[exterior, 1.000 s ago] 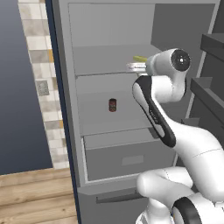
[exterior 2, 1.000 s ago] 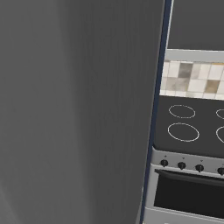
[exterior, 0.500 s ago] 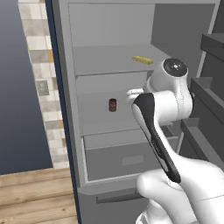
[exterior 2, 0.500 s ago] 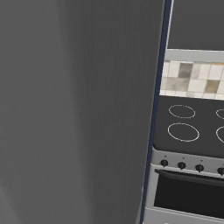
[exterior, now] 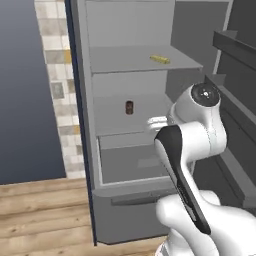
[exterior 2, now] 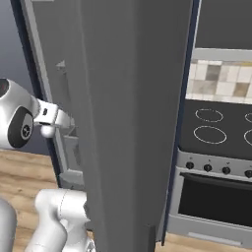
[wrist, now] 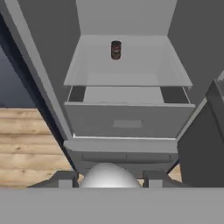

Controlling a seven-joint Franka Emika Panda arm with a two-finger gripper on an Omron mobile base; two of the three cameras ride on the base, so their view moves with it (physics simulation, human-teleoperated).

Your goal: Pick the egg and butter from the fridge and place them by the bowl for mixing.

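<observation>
- Egg (wrist: 108, 176) is sitting as a white rounded form between the two finger tips at the bottom of the hand view, and the gripper (wrist: 108, 179) is holding it from both sides.
- Butter (exterior: 160, 59) is lying as a small flat yellow stick on the upper shelf of the fridge (exterior: 85, 150), toward the right side of that shelf.
- A small dark red can (exterior: 129, 107) is standing upright on the middle shelf, near the back wall; in the hand view the same can is showing above the drawer (wrist: 127, 118).
- The drawer is sitting below the can's shelf, its front face pale grey.
- In the left base view the white arm is rising in front of the open fridge, its hand level with the middle shelf.
- In the right base view the fridge door (exterior 2: 133, 118) is standing as a broad grey panel, with the stove (exterior 2: 216, 147) to its right and tiled wall (exterior 2: 221, 78) above it.
- Wooden floor (exterior: 40, 210) is lying to the left of the fridge.
</observation>
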